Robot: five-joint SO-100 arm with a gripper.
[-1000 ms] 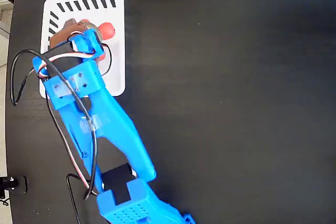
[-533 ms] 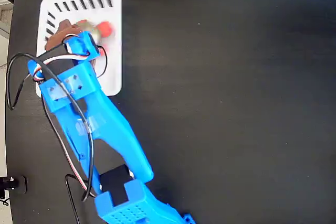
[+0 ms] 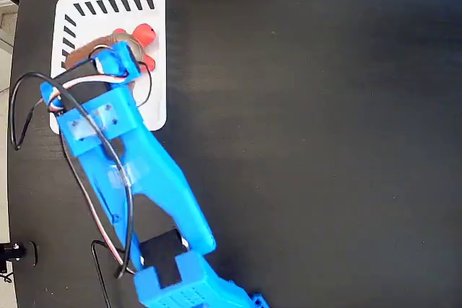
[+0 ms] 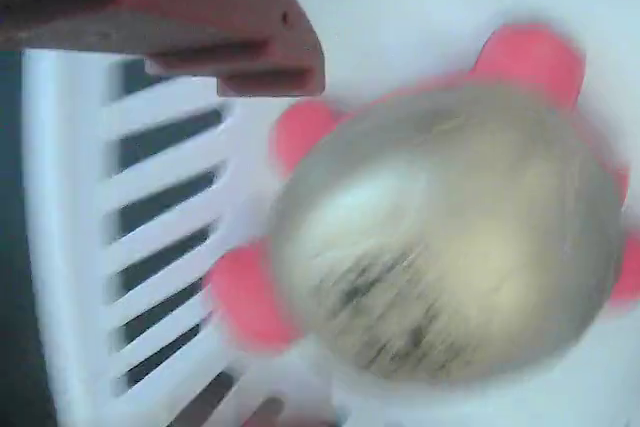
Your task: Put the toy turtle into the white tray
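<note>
The toy turtle (image 3: pixel 136 40) lies inside the white tray (image 3: pixel 155 99) near its slotted top edge; its red head and a red leg show past the gripper. My gripper (image 3: pixel 108 48) hangs right over it, partly covering the shell. In the wrist view the turtle (image 4: pixel 440 237) is blurred, gold shell up, resting on the tray (image 4: pixel 70 247). One reddish-brown finger (image 4: pixel 200 17) stands above it with a small gap, not touching. The jaws look open with nothing gripped.
The tray sits at the top left of a black table (image 3: pixel 310 135). The blue arm (image 3: pixel 144 178) runs from the bottom edge up to the tray, with black cables (image 3: pixel 18 113) looping at its left. The table's left edge is close to the tray.
The turtle has come free of the gripper and now shows more to its right on the tray. The tray slid slightly left. The arm barely moved.
</note>
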